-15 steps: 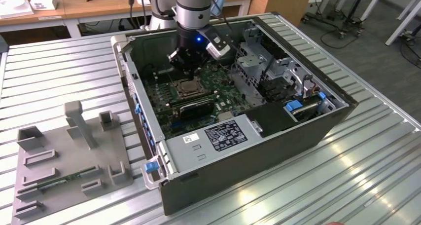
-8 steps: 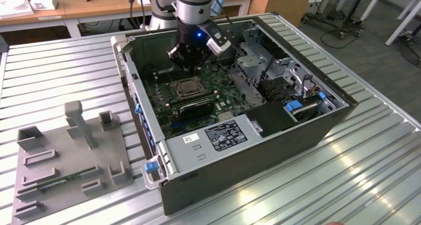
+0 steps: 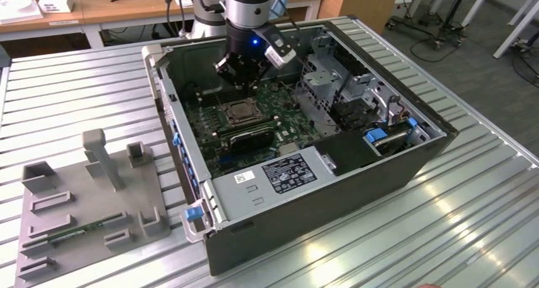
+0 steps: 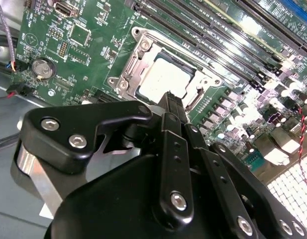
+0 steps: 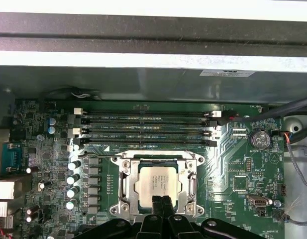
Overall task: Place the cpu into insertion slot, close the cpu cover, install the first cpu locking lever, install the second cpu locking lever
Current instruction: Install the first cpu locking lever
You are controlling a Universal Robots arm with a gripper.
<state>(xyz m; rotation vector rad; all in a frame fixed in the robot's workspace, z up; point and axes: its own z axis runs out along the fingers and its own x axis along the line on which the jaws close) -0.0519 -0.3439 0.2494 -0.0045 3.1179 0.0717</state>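
Ribbed metal surface (image 3: 76, 86) is carrying your whole setup: the open computer case (image 3: 337, 193) is lying on its side in the middle, and a grey fixture tray (image 3: 84, 218) is sitting beside it toward the exterior view's left. Wooden desks (image 3: 110, 10) are running along behind, and grey floor (image 3: 471, 54) with some wheeled stands is showing toward the exterior view's right.

Your arm (image 3: 248, 10) is reaching down into the case, hovering over the green motherboard (image 5: 233, 164). The cpu (image 5: 160, 181) is sitting in the insertion slot (image 3: 238, 113). In the first wrist view its silvery top is showing through the window of the cpu cover (image 5: 124, 181), which is lying flat around it.

Your jaws are pinched together with nothing between them, tips hanging over one edge of the cpu. Can't tell if they're actually touching it. Long memory slots (image 5: 148, 129) are running along the side of the socket away from the jaws.
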